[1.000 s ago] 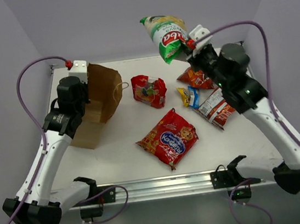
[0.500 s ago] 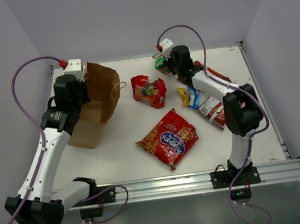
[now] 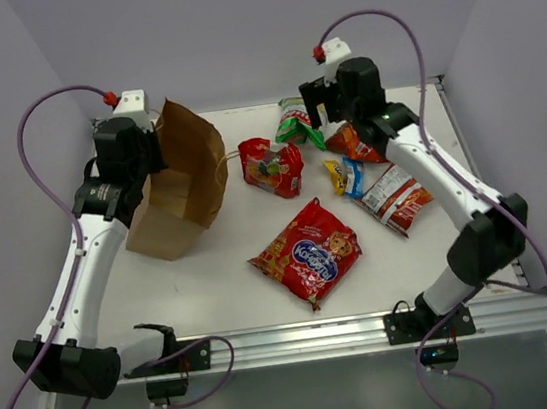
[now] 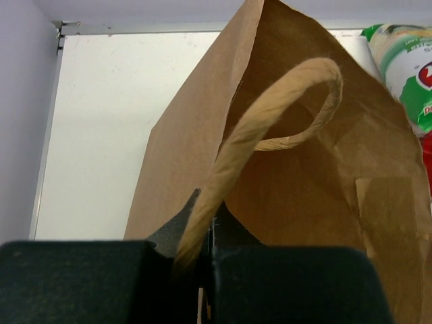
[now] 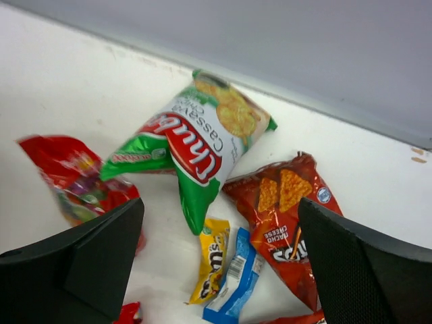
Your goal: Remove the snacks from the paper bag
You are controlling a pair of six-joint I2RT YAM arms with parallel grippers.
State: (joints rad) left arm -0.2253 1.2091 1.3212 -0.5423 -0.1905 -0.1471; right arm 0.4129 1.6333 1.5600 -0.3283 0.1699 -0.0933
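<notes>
— From above first: where's the bag?
— The paper bag [image 3: 186, 171] stands leaning at the left of the surface [image 3: 236, 300], with its top edge at the left fingers [image 3: 153, 148]. The snacks lie outside it, over the middle and right. A big red packet [image 3: 307, 252] with a blue oval logo is nearest the arms' bases. A smaller red packet [image 3: 271, 164] sits just right of the bag, and there is a cluster at the back right.
— Any print legible up there?
— No, too small. The right fingers [image 3: 312, 109] hang over the green-and-white packet [image 3: 295, 123] in that cluster.
— Left wrist camera?
— The left fingers [image 4: 167, 236] are pressed together on the bag's twisted loop handle [image 4: 270, 115], pinching it low down. Brown paper fills the view, and I can't tell whether anything is inside. The green-and-white packet [image 4: 405, 67] shows at the right edge.
— And the right wrist?
— The right fingers [image 5: 88, 263] are spread wide with nothing between them. Below, the green-and-white packet [image 5: 196, 145] reads "Chuba" on a red band, with "Cassava" beside it. Just beside it, an orange packet [image 5: 287, 216] says "NACHO CHEESE" and pictures triangular chips. A yellow packet [image 5: 212, 260] carries what looks like "m&m's", though it's blurred. A blue wrapper [image 5: 233, 283] with a barcode lies against it. The smaller red packet [image 5: 74, 179] is at the left, its print unreadable.
</notes>
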